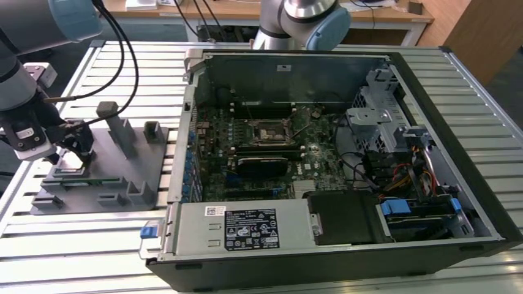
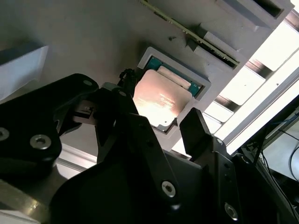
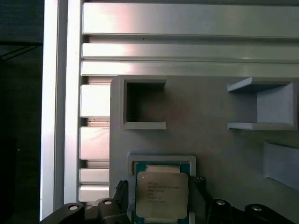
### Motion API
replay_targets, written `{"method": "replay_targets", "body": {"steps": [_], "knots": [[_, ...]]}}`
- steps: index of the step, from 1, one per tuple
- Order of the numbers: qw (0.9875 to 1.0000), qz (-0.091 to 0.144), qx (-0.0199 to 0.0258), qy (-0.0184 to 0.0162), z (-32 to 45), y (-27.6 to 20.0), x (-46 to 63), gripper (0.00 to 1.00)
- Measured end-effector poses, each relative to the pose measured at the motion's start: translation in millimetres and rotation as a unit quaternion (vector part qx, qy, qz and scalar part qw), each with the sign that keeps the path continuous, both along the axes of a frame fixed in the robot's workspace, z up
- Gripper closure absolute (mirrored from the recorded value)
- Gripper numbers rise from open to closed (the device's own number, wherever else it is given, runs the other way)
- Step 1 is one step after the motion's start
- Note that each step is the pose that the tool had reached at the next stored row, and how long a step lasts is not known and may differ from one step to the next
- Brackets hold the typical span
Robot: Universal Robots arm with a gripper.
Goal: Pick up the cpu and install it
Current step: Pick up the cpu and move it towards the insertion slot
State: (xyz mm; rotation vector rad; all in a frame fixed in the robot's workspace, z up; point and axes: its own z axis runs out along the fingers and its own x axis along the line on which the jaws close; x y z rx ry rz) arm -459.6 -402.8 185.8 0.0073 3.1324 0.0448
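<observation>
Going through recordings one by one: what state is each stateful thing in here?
cpu: lying flat in the grey tray's recess, not gripped.
hand: open, a finger on each side of the cpu.
computer case: side panel off, interior exposed.

Cpu (image 3: 162, 194): small square chip, silver-grey metal top facing up; lying flat in the recess of grey tray (image 3: 210, 140).

Slatted aluminium table (image 1: 478, 73), pale wooden desk (image 1: 237, 11) behind, brown wooden panel (image 1: 482, 30) alongside.
</observation>
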Motion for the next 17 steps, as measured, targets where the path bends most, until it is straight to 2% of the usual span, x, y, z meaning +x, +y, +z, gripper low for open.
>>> {"method": "replay_targets", "body": {"steps": [6, 7, 9, 17], "knots": [[1.0000, 0.000, -0.0039, -0.0014, -0.4, 0.0, -0.1, 0.37], [1.0000, 0.000, -0.0048, -0.0014, -0.4, 0.0, -0.1, 0.43], [1.0000, 0.000, -0.0059, -0.0015, -0.5, 0.1, 0.0, 0.47], [1.0000, 0.000, -0.0072, -0.0015, -0.4, 0.1, 0.5, 0.47]]}}
